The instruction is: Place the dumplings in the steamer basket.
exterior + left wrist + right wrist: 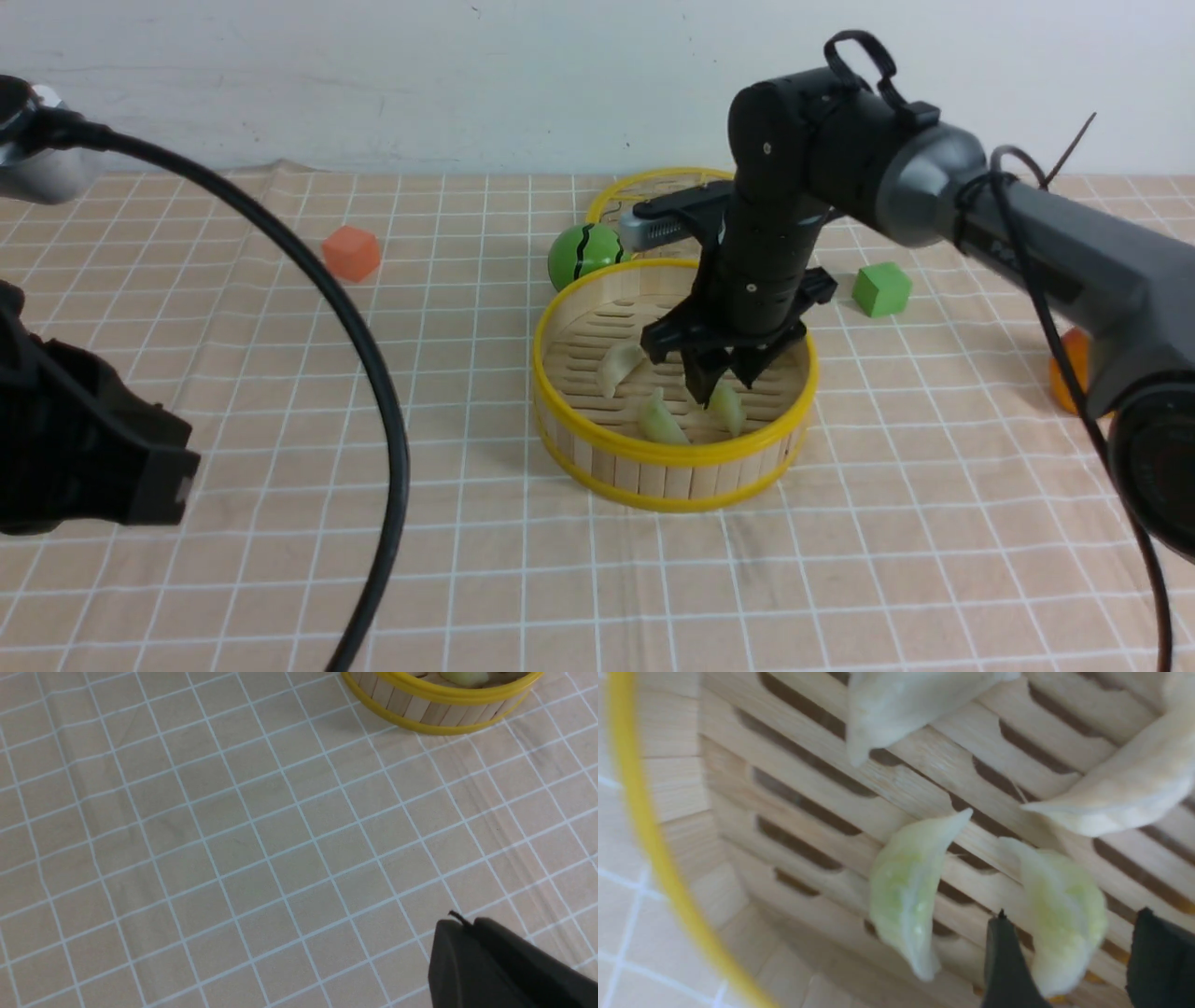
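Note:
The steamer basket [672, 455] stands mid-table, and its yellow rim [637, 812] and wall [444, 707] show in both wrist views. Inside lie two green dumplings [906, 891] [1064, 924] and two cream ones [915, 700] [1125, 788]. The front view shows only one cream dumpling [621, 366] and two green ones [661, 418] [726, 408]. My right gripper [724, 387] reaches down into the basket. It is open [1073, 914], its fingers standing either side of a green dumpling, with a gap on one side. My left gripper [460, 926] is shut and empty over bare cloth, well to the left of the basket.
An orange cube [352, 252] sits far left. A green cube [881, 288] lies right of the basket, a green ball [583, 255] and the flat lid [653, 191] behind it. An orange object [1069, 369] shows behind my right arm. A black cable [373, 392] arcs across the left.

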